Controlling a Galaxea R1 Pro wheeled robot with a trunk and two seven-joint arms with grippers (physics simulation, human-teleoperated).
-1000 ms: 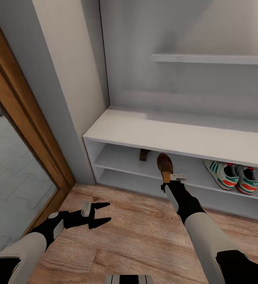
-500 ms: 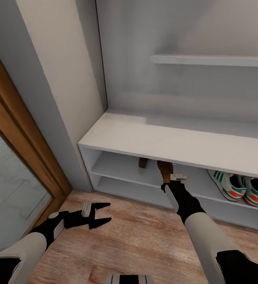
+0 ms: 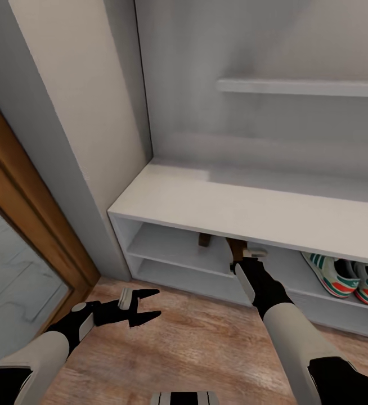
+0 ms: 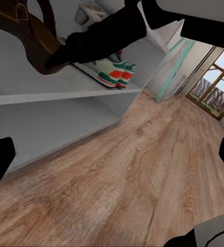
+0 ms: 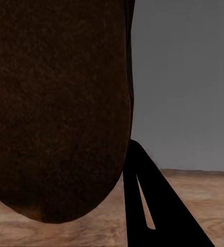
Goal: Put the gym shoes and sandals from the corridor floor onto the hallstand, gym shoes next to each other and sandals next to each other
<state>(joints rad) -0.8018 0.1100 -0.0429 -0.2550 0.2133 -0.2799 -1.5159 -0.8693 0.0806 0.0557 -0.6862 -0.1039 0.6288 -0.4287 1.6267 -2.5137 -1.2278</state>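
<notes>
My right gripper (image 3: 240,251) is shut on a brown sandal (image 3: 236,246) and holds it in the mouth of the upper compartment of the light-grey hallstand (image 3: 206,197); the bench top hides most of the sandal. Its dark sole (image 5: 55,103) looms close in the right wrist view. The other sandal (image 3: 205,239) rests on the same shelf, just to the left. Both cream-white gym shoes (image 3: 333,273) sit side by side further right on that shelf, and they also show as gym shoes (image 4: 109,69) in the left wrist view. My left gripper (image 3: 157,304) hangs open above the corridor floor (image 3: 195,343), holding nothing.
A wood-framed glass door stands at the left, beside a grey wall edge (image 3: 66,169). A wall shelf (image 3: 302,87) projects above the bench top. Bare plank floor stretches between my arms and in front of the rack.
The camera has shifted, so the rack sits lower and more to the left in view. The held sandal has gone further in under the bench top. The left arm keeps its pose.
</notes>
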